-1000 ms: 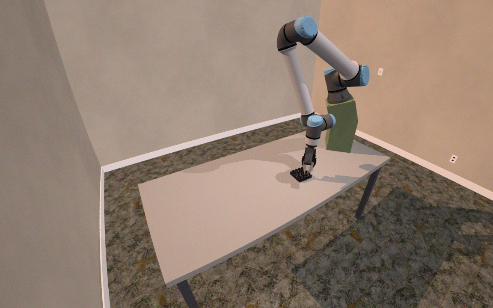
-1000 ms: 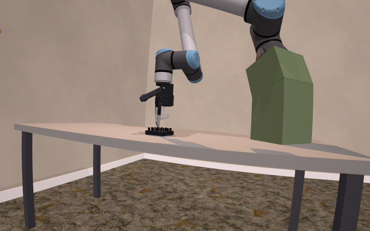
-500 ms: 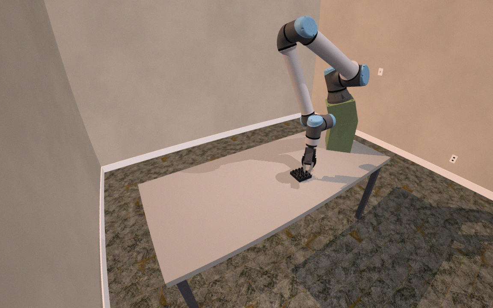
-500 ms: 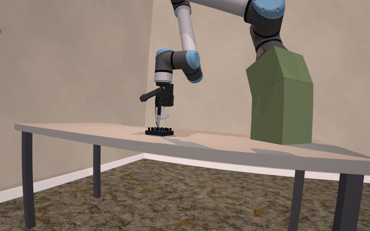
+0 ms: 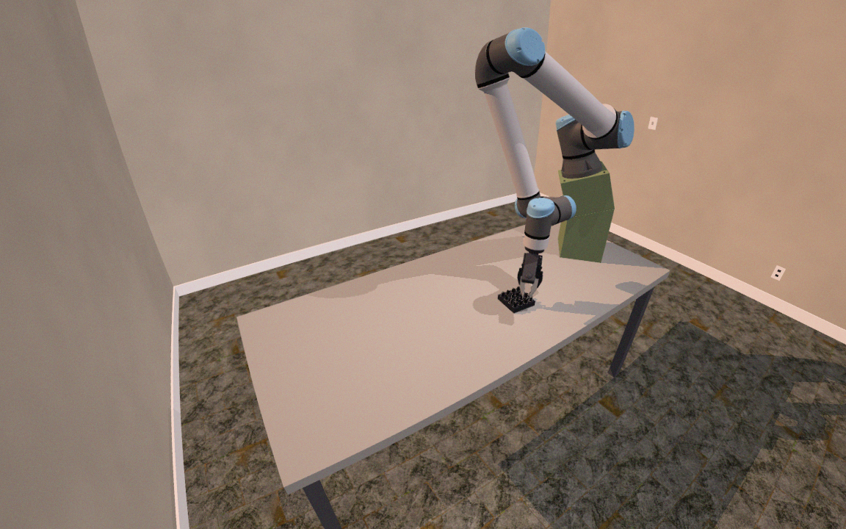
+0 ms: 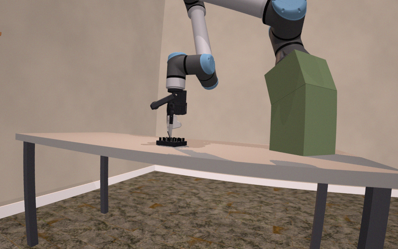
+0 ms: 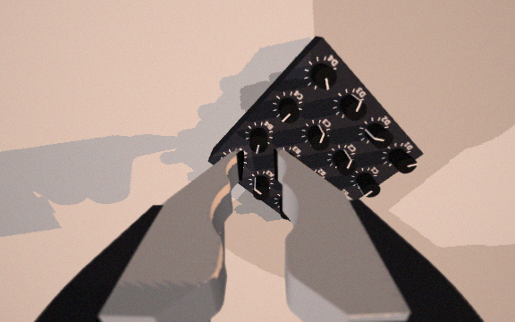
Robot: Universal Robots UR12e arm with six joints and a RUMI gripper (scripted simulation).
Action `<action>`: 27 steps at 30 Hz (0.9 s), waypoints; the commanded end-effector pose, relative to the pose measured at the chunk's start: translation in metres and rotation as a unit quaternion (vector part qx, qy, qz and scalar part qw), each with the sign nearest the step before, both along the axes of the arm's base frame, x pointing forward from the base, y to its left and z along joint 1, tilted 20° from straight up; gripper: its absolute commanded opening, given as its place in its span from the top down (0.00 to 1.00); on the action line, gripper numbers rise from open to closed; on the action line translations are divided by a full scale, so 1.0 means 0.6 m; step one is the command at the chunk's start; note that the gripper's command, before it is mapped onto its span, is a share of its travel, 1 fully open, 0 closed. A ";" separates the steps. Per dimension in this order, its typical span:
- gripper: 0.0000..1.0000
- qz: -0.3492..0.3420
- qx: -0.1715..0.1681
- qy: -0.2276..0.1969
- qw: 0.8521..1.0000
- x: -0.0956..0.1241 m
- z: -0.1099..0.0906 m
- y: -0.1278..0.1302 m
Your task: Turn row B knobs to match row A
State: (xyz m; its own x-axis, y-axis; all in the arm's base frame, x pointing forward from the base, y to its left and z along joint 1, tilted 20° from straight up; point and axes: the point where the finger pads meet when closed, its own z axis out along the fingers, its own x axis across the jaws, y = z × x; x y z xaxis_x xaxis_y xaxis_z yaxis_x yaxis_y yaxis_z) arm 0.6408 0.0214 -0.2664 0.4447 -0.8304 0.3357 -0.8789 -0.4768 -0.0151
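The end effector (image 5: pixel 528 295) (image 6: pixel 169 136) (image 7: pixel 258 151) points down, fingers slightly apart, gripping nothing. Directly beneath its fingertips, the black knob box (image 5: pixel 518 304) (image 6: pixel 171 144) (image 7: pixel 304 120) lies on the counter (image 5: pixel 380 368) (image 6: pixel 219 161) (image 7: pixel 105 67); one finger hides knob B3.

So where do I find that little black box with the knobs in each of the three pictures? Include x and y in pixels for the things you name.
Top: the knob box (image 5: pixel 516 308) (image 6: pixel 167 144) (image 7: pixel 264 117) sits right of the middle, on the table, under the claw (image 5: pixel 529 294) (image 6: pixel 169 136) (image 7: pixel 258 151).
Exterior: just left of centre, low under the claw.
Wrist: centre to right of centre, partly hidden by the claw.
Shared landmark: the claw, pointing at the box in every view.
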 end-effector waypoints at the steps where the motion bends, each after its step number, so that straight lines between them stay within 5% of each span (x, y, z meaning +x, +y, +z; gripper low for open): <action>1: 0.89 0.000 0.000 0.000 1.000 0.001 0.001 0.001; 27: 0.89 0.000 0.000 0.000 1.000 0.007 0.001 0.004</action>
